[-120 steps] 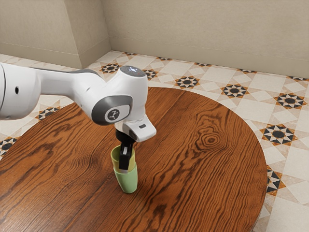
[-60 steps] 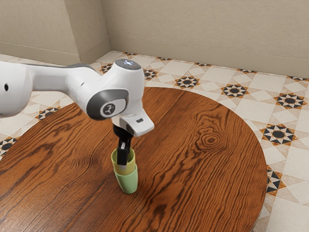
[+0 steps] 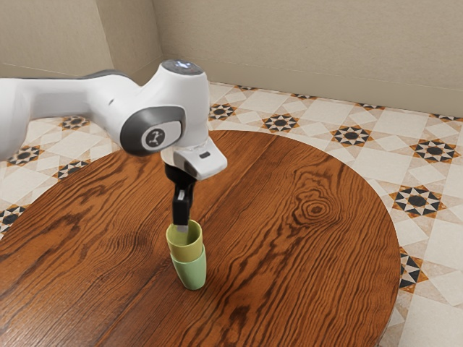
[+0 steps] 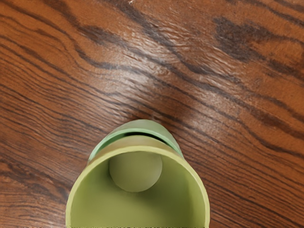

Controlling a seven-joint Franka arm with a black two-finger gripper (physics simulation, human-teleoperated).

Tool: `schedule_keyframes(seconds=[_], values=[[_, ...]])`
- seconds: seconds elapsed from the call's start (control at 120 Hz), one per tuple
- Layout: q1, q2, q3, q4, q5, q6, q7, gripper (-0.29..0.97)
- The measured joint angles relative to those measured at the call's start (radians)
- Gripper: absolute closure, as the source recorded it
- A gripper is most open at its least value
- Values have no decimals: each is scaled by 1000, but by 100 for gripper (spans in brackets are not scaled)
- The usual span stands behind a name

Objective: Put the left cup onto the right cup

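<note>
Jaws first: from this side angle you cannot tell whether they are spread or pressed together, nor whether they pinch anything. You see the gripper hanging straight above the green cup, its lower end at or just over the rim of the yellow-green cup. That yellow-green cup sits upright inside the green cup, its upper part standing out above the green cup's rim. In the wrist view the two are nested directly under the hand. The green cup stands on the wooden table. You can judge the stacking itself as done. What seems left is pulling the hand clear above the green cup and confirming the pair stands alone.
</note>
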Motion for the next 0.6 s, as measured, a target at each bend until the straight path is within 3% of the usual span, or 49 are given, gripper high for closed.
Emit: schedule_keyframes(seconds=[0.6], values=[[-27,29,47,377,10,-235,27,0]])
